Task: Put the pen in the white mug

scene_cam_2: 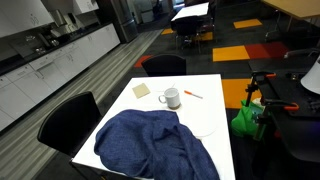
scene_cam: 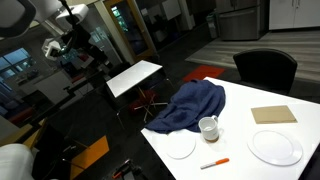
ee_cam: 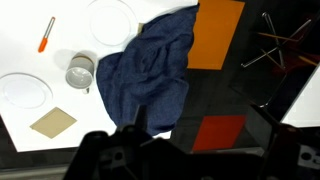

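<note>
Hovering well off the bench [ee_cam: 15, 40], the pincer [ee_cam: 135, 150] shows only as a dark blur, but is fully open, and evidently carries nothing, since the pen [ee_cam: 46, 34] lies flat near the upright white mug [ee_cam: 80, 72], awaiting pickup.

A small white cylindrical ceramic mug [ee_cam: 80, 72] stands on a white table [ee_cam: 20, 55]. A thin orange-red pen [ee_cam: 46, 34] lies up-left of the mug, apart from it, and a crumpled blue cloth [ee_cam: 150, 75] lies just beside it on the right.
</note>
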Robot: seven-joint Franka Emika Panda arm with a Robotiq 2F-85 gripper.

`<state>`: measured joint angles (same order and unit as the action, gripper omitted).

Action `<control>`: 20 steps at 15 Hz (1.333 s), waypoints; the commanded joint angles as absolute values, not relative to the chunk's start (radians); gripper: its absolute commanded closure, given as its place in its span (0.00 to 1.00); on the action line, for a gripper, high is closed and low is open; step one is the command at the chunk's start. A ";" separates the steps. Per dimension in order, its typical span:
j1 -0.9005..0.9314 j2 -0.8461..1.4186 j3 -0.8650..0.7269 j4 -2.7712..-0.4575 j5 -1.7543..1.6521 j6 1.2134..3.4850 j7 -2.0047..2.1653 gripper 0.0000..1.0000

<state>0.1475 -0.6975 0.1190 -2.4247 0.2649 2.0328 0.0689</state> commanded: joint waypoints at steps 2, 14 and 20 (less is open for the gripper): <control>0.057 -0.680 0.082 -2.437 0.211 2.077 0.100 0.00; -0.106 -0.463 -0.006 -2.581 0.123 2.410 0.133 0.00; -0.171 -0.280 -0.025 -2.632 0.039 2.631 0.210 0.00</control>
<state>-0.1469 -0.3632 -0.0178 -2.6198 0.0764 2.5319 0.1672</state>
